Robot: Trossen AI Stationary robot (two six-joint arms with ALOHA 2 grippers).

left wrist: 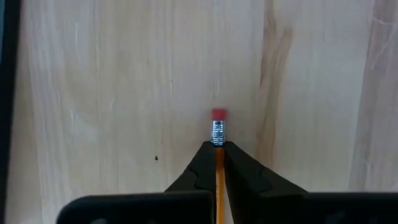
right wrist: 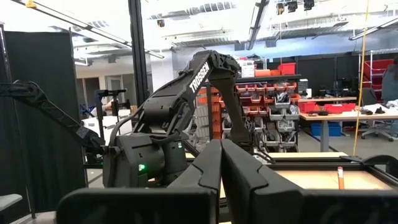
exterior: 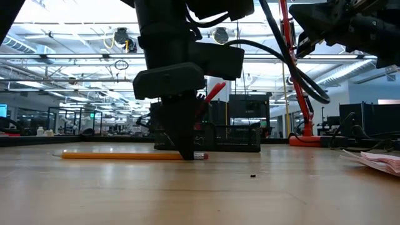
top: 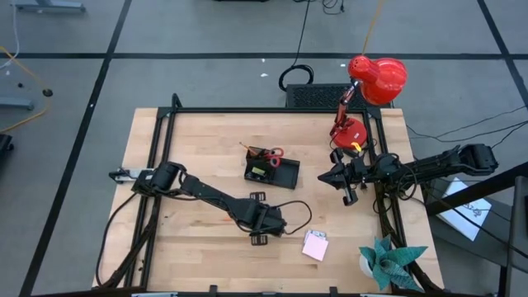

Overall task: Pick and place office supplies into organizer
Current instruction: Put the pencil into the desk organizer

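Note:
An orange pencil (exterior: 119, 155) with a red eraser (left wrist: 218, 114) lies flat on the wooden table (top: 198, 140). My left gripper (top: 268, 221) stands on it, shut on it near the eraser end. In the high view the gripper hides the pencil. The black organizer (top: 271, 171) stands at the table's middle, holding red-handled scissors (top: 275, 153). It also shows in the low view (exterior: 237, 137) behind the gripper. A pink sticky-note pad (top: 315, 245) lies near the front edge. My right gripper (top: 342, 177) is shut and empty, raised at the table's right. My left gripper pinches the pencil's shaft (left wrist: 219, 163) between its two fingers, just behind the metal ferrule (left wrist: 218, 132) at the eraser end. The fingers (exterior: 186, 147) come from above, pointing down, across the pencil. The pencil lies level on the table along its length.
A red desk lamp (top: 375, 78) and a black ribbed box (top: 318, 95) stand at the far right. A teal paper plant (top: 392, 260) stands at the near right corner. A tiny black speck (exterior: 252, 175) lies on the table near the pencil.

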